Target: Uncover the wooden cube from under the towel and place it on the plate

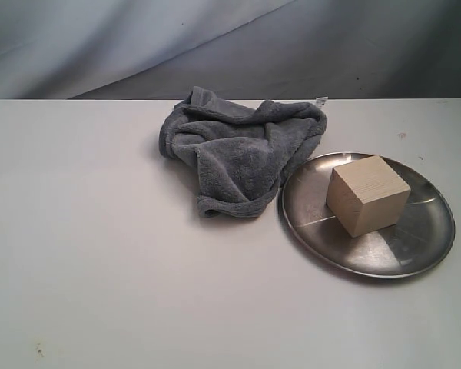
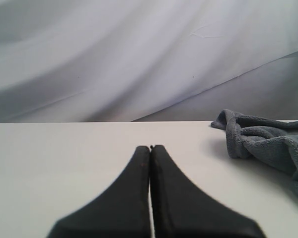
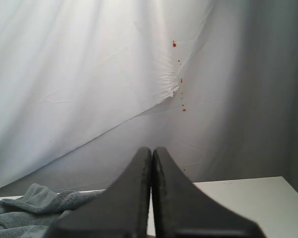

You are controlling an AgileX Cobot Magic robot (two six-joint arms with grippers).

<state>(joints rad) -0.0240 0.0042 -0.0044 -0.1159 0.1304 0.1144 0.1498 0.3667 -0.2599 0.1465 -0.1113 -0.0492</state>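
The pale wooden cube [image 1: 366, 194] stands uncovered on the round steel plate [image 1: 422, 238] at the right of the exterior view. The blue-grey towel [image 1: 234, 157] lies crumpled just left of the plate, its edge touching the rim, with a small white label [image 1: 321, 100] at its far corner. Neither arm appears in the exterior view. My left gripper [image 2: 150, 148] is shut and empty, well above bare table, with the towel [image 2: 268, 141] off to one side. My right gripper [image 3: 152, 148] is also shut and empty; the towel [image 3: 30, 206] shows beyond it.
A white table [image 1: 100, 269] carries everything, with a grey-white draped backdrop [image 1: 215, 38] behind its far edge. The table's far right corner [image 3: 283, 181] shows in the right wrist view.
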